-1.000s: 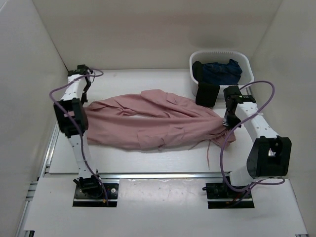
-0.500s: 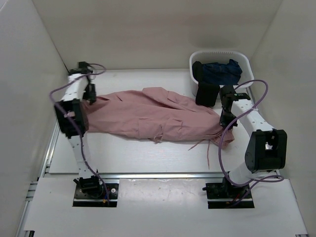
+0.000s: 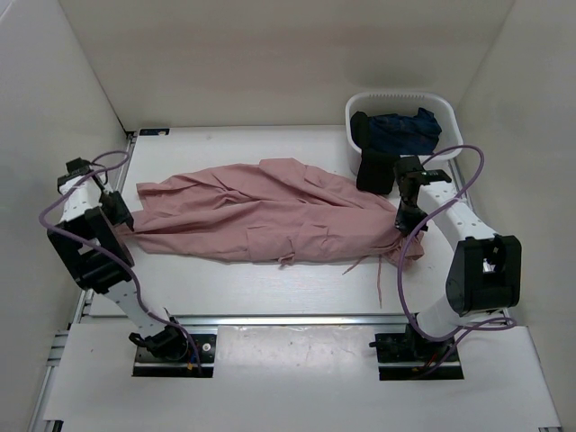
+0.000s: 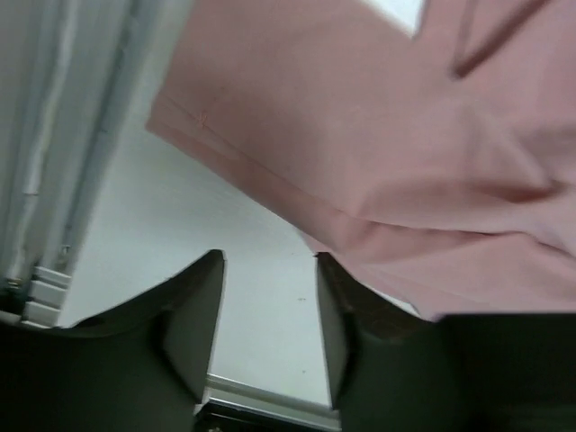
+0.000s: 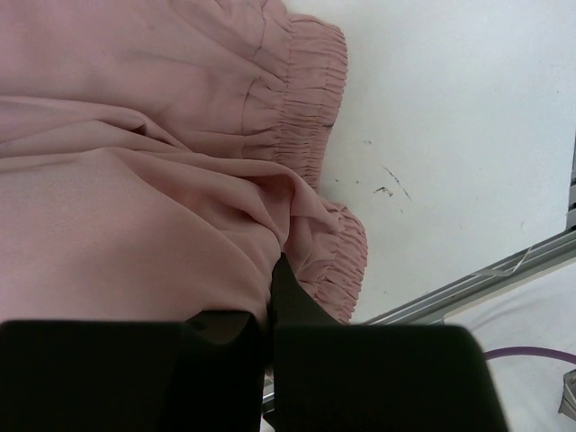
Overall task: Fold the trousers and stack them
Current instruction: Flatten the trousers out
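Observation:
The dusty-pink trousers point(image 3: 270, 211) lie stretched left to right across the table, legs to the left, gathered waistband point(image 5: 317, 99) to the right. My left gripper point(image 3: 118, 212) sits just off the leg ends, near the table's left edge. In the left wrist view that gripper point(image 4: 268, 263) is open, with only bare table between its fingers and the trouser hem point(image 4: 360, 135) above and to the right. My right gripper point(image 3: 407, 225) is at the waist end. In the right wrist view the right gripper point(image 5: 274, 270) is shut on a fold of the pink fabric beside the waistband.
A white basket point(image 3: 360, 101) stands at the back right, holding a dark blue garment point(image 3: 405, 130). A black garment point(image 3: 376, 171) hangs over the basket's front, close to the right arm. A metal rail point(image 3: 288, 319) runs along the table's near edge. Thin drawstrings point(image 3: 378, 274) trail toward it.
The left gripper carried the leg ends over, opened and let them go, then drew back left to the table edge. The trousers now lie narrower. The right gripper kept its grip.

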Robot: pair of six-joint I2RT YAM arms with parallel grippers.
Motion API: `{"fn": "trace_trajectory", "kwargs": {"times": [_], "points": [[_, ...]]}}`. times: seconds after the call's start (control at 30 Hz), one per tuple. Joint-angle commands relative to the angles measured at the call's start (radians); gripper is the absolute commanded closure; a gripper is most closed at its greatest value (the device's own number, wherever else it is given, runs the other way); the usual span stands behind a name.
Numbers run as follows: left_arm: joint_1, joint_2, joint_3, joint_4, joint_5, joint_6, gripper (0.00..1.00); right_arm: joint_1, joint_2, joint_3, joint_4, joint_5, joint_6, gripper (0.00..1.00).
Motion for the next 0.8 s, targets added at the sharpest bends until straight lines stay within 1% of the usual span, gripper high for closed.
{"fn": "trace_trajectory", "kwargs": {"times": [0.0, 0.07, 0.13, 0.17, 0.2, 0.3, 0.37, 0.4, 0.47, 0.5, 0.53, 0.57, 0.6, 0.63, 0.67, 0.7, 0.73, 0.77], "points": [[0.045, -0.011, -0.01, 0.018, 0.095, -0.001, 0.42, 0.002, -0.035, -0.007, -0.005, 0.012, 0.021, 1.0], [0.046, -0.011, -0.019, 0.018, 0.083, -0.001, 0.32, 0.002, -0.035, -0.007, -0.005, 0.012, 0.021, 1.0], [0.046, -0.025, -0.019, 0.018, 0.037, -0.001, 0.28, 0.002, -0.035, -0.007, -0.016, 0.012, 0.021, 1.0], [0.046, -0.035, -0.041, 0.018, 0.021, -0.001, 0.23, 0.002, -0.035, -0.007, -0.016, 0.012, 0.021, 1.0], [0.046, -0.045, -0.056, 0.04, 0.011, -0.001, 0.22, 0.002, -0.046, -0.007, -0.016, 0.021, 0.021, 1.0], [0.071, -0.057, -0.133, 0.06, 0.001, -0.001, 0.23, 0.002, -0.046, -0.026, -0.016, 0.021, 0.021, 1.0], [0.098, -0.057, -0.176, 0.06, 0.067, -0.001, 0.3, 0.002, -0.046, -0.026, -0.016, 0.021, 0.021, 1.0], [0.098, -0.057, -0.191, 0.06, 0.092, -0.001, 0.44, 0.002, -0.055, -0.026, -0.016, 0.021, 0.021, 1.0], [0.107, -0.069, -0.229, 0.06, 0.125, -0.001, 0.63, 0.002, -0.055, -0.026, -0.016, 0.021, 0.021, 1.0], [0.107, -0.069, -0.242, 0.06, 0.139, -0.001, 0.71, 0.002, -0.055, -0.035, -0.016, 0.021, 0.021, 1.0], [0.107, -0.069, -0.252, 0.069, 0.139, -0.001, 0.78, 0.002, -0.055, -0.035, -0.016, 0.021, 0.03, 1.0], [0.107, -0.057, -0.262, 0.081, 0.15, -0.001, 0.78, 0.002, -0.064, -0.035, -0.016, 0.021, 0.03, 1.0], [0.107, -0.043, -0.262, 0.081, 0.173, -0.001, 0.74, 0.002, -0.064, -0.035, -0.016, 0.021, 0.03, 1.0], [0.107, -0.03, -0.251, 0.081, 0.205, -0.001, 0.68, 0.002, -0.064, -0.035, -0.016, 0.021, 0.03, 1.0], [0.118, -0.002, -0.239, 0.081, 0.296, -0.001, 0.52, 0.002, -0.064, -0.044, -0.016, 0.021, 0.03, 1.0], [0.118, -0.002, -0.213, 0.081, 0.335, -0.001, 0.4, 0.002, -0.064, -0.044, -0.016, 0.021, 0.03, 1.0], [0.118, 0.007, -0.204, 0.081, 0.363, -0.001, 0.34, 0.002, -0.064, -0.044, -0.016, 0.021, 0.03, 1.0], [0.118, 0.007, -0.203, 0.095, 0.382, -0.001, 0.31, 0.002, -0.064, -0.044, -0.016, 0.021, 0.039, 1.0]]}}
